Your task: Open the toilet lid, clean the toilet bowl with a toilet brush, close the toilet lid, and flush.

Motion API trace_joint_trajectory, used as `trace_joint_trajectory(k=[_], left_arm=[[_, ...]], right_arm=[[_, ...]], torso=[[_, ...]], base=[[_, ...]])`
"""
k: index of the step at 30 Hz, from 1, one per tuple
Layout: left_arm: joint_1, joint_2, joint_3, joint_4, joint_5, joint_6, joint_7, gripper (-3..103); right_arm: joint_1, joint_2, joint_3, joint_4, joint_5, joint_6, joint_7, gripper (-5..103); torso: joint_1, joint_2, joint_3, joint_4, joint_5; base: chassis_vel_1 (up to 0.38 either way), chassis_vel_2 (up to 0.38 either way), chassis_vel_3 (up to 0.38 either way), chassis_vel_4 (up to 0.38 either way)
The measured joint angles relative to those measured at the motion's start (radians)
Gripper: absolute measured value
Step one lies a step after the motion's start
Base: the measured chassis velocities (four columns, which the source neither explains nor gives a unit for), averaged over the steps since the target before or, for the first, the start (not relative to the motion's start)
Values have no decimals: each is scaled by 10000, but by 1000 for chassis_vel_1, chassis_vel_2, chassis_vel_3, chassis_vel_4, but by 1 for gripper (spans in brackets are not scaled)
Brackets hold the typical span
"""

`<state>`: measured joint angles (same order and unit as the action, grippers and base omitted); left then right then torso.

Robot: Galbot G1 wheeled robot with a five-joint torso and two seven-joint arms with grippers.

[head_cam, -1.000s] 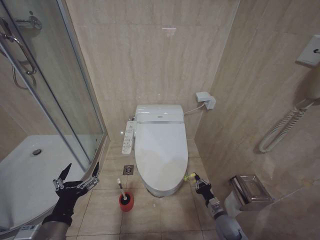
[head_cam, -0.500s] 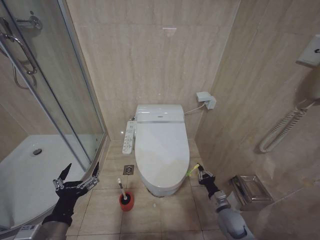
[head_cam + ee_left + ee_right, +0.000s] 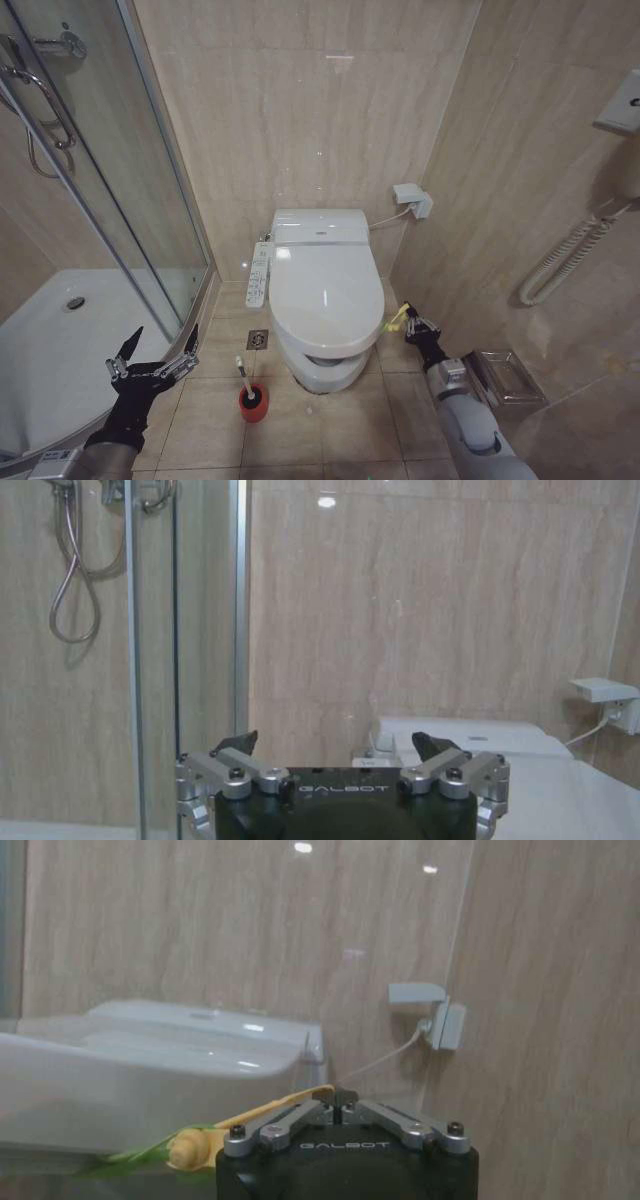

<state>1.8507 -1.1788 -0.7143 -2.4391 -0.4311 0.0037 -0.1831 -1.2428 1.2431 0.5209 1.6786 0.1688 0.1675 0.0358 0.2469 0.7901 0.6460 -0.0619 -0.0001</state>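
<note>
Beige-tiled bathroom floor [image 3: 330, 425]: toilet bowl [image 3: 325, 372] central, toilet lid [image 3: 325, 298] raised slightly. Right gripper [image 3: 411, 322] clamped on lid's green-and-yellow band [image 3: 397, 320]. Left gripper [image 3: 152, 352] spread wide, near shower tray [image 3: 50, 350]. Toilet brush [image 3: 243, 378] in red holder [image 3: 253, 404].

My head camera looks down and forward over the toilet lid [image 3: 325, 295] from well above. My left wrist camera sits low, just behind my left hand [image 3: 340, 750], facing the back wall. My right wrist camera, low behind my right hand [image 3: 340, 1104], faces likewise. All three share the wall socket [image 3: 412, 199].
</note>
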Motion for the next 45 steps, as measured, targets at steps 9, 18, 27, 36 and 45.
trace_joint_trajectory(k=[9, 18, 27, 36, 45], left_arm=[[0, 0, 0, 1, 0, 0, 0, 100], [0, 0, 0, 0, 0, 0, 0, 100], [1, 0, 1, 0, 0, 0, 0, 100], [0, 0, 1, 1, 0, 0, 0, 100], [0, 0, 1, 0, 0, 0, 0, 100]], right_arm=[[478, 66, 108, 307, 422, -402, 125, 1], [1003, 5, 214, 273, 830, -619, 205, 1], [1820, -77, 216, -125, 1140, -849, 333, 1], [2663, -186, -22, -866, 1294, -969, 421, 1], [3848, -525, -237, -1902, 1542, -983, 444, 1]], torso=[[0, 0, 0, 0, 0], [0, 0, 0, 2, 0], [0, 0, 0, 2, -1], [-1, 0, 0, 1, 1], [-1, -2, 1, 5, -2]], base=[[0, 0, 0, 0], [0, 0, 0, 0], [0, 0, 0, 0], [0, 0, 0, 0], [0, 0, 0, 0]])
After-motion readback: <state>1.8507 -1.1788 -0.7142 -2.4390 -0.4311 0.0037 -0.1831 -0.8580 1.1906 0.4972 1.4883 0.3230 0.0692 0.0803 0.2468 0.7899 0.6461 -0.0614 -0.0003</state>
